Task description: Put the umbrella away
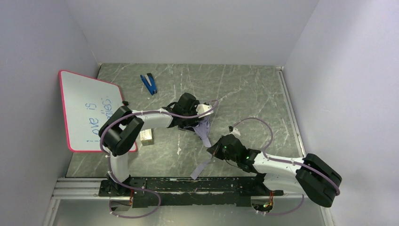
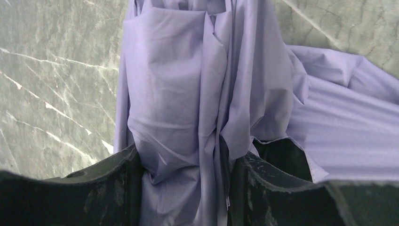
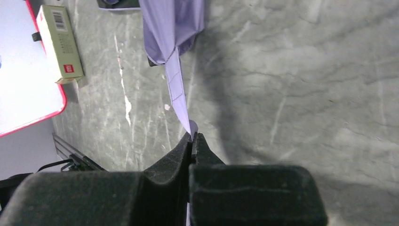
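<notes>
Grey-green marbled worktop (image 1: pixel 244 94). White rectangular writing board with a pink-red rim (image 1: pixel 75 94), at the left edge, bearing blue handwriting. Pale lavender folding fabric umbrella (image 1: pixel 203 126), collapsed, mid-worktop; left fingers (image 2: pixel 108 188) spread around its bunched canopy, clamping it. Long lavender fabric closure strap (image 3: pixel 175 87), its middle pinched between the right fingers (image 3: pixel 171 162), pressed together. Pale green cardboard carton (image 3: pixel 59 42), beside the board. Small blue plastic tool (image 1: pixel 149 84), far side.

Umbrella (image 2: pixel 197 94) was plain pale lavender. Table (image 1: pixel 244 89) showed grey-green marbling with white veins. Whiteboard (image 1: pixel 84 108) had a pink-red rim and blue writing; small box (image 3: pixel 60 42) was olive.
</notes>
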Controlling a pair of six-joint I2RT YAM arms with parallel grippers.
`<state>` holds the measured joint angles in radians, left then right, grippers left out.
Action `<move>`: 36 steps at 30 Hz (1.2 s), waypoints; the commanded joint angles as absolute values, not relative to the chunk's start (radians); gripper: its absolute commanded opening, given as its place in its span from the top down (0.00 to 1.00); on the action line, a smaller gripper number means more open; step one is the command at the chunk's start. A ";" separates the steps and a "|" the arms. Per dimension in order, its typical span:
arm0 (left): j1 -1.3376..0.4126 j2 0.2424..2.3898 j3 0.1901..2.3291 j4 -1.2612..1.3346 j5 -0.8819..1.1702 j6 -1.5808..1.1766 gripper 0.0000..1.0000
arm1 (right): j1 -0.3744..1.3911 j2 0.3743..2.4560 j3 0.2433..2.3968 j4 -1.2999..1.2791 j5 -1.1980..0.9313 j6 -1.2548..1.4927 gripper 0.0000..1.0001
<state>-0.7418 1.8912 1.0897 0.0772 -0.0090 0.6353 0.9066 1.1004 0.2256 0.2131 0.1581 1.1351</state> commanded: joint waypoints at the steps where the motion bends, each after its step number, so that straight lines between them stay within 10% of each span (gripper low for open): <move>1: -0.718 1.907 1.069 0.035 -0.070 0.660 0.95 | 0.884 1.070 0.175 0.072 0.009 1.157 1.00; 36: -0.740 1.954 1.078 0.086 -0.153 0.630 0.95 | 0.869 0.874 0.068 0.103 -0.453 1.000 0.90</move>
